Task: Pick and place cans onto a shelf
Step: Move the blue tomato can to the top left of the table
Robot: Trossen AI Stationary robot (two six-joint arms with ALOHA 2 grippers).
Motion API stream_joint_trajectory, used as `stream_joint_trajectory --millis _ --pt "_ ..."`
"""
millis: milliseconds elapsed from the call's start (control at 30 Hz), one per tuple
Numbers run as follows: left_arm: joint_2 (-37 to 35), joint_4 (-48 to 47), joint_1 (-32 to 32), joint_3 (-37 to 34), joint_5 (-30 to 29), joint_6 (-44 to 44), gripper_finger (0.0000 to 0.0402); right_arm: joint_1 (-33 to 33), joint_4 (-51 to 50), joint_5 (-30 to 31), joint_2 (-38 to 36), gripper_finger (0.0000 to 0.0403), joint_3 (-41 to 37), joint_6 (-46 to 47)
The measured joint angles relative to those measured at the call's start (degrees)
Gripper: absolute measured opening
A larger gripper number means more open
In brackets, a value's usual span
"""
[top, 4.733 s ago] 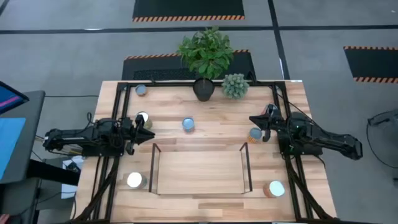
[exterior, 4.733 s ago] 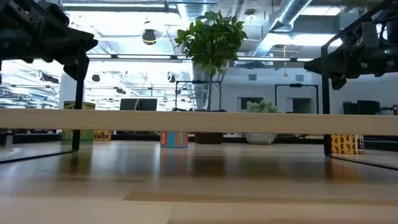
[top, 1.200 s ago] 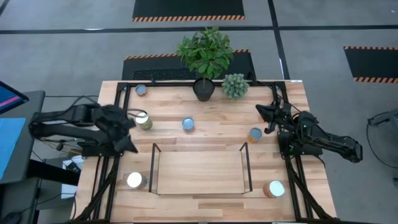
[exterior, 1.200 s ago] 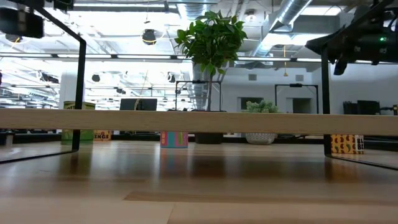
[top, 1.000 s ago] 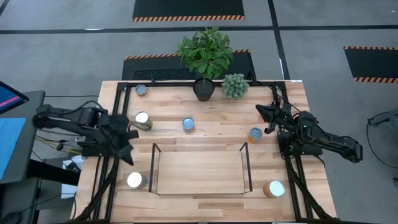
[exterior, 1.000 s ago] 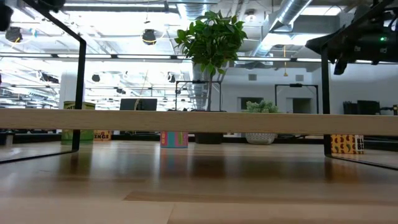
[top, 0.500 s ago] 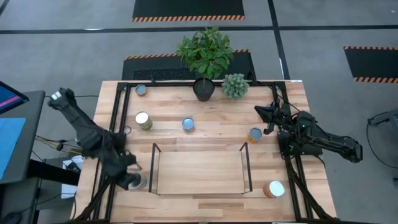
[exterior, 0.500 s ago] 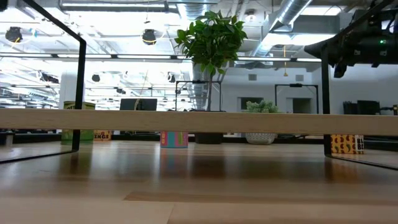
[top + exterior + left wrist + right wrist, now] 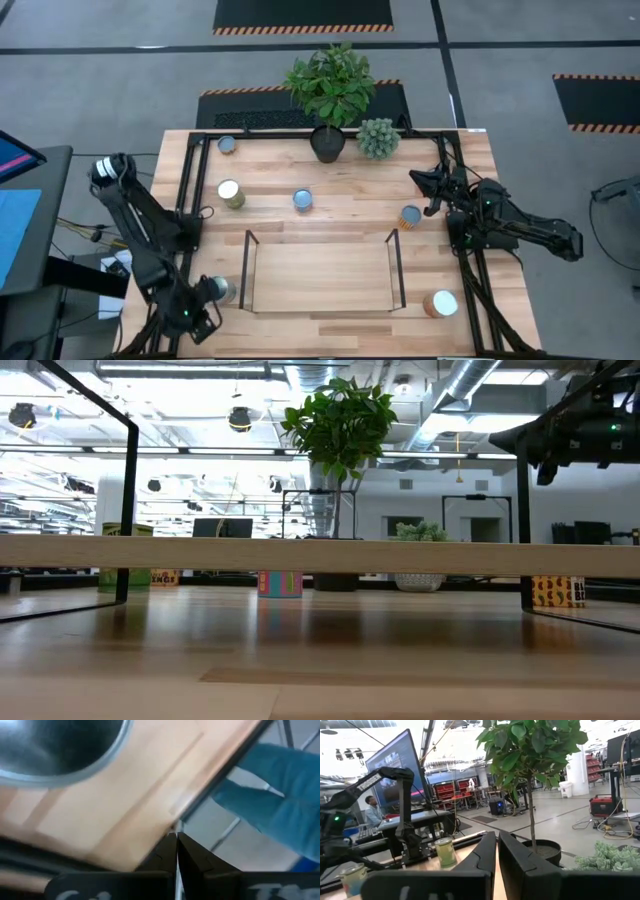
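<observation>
The shelf (image 9: 320, 278) is a low light-wood board with dark wire ends, near the table's front; it runs across the low view as shelf (image 9: 320, 555). Several cans stand on the table: far left (image 9: 228, 145), left (image 9: 230, 192), middle (image 9: 303, 200), right (image 9: 410, 215), near right (image 9: 440, 303). A white-topped can (image 9: 220, 289) stands at the near left, its silver top (image 9: 55, 750) close in the left wrist view. My left gripper (image 9: 200, 318) hangs shut beside it over the near-left table edge, pointing steeply down. My right gripper (image 9: 420, 183) waits slightly open at the right, holding nothing.
A potted plant (image 9: 330, 90) and a small succulent (image 9: 378, 138) stand at the far edge. Black frame rails run along both table sides (image 9: 182, 200). Bare wood lies between the shelf and the far cans. A person sits far off in the room (image 9: 370, 810).
My left gripper has swung from beside the left can toward the table's near edge and come down, tipping steeply downward. It now hangs by the near-left can at the table's corner. No can has moved.
</observation>
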Motion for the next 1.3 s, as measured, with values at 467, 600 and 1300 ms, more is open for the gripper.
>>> stream_joint_trajectory --millis 467,600,1300 --pt "11.2 -12.5 -0.6 0.0 -13.8 -5.2 0.0 0.0 -0.1 -0.1 0.0 0.0047 0.0 8.9" --pt "12.0 -17.1 0.7 0.0 -17.1 -7.8 0.0 0.0 0.0 -0.1 0.0 0.0047 0.0 9.0" --pt "11.6 -19.0 2.4 10.1 -36.5 5.5 0.0 0.0 0.0 0.0 0.0 0.0047 0.0 10.5"
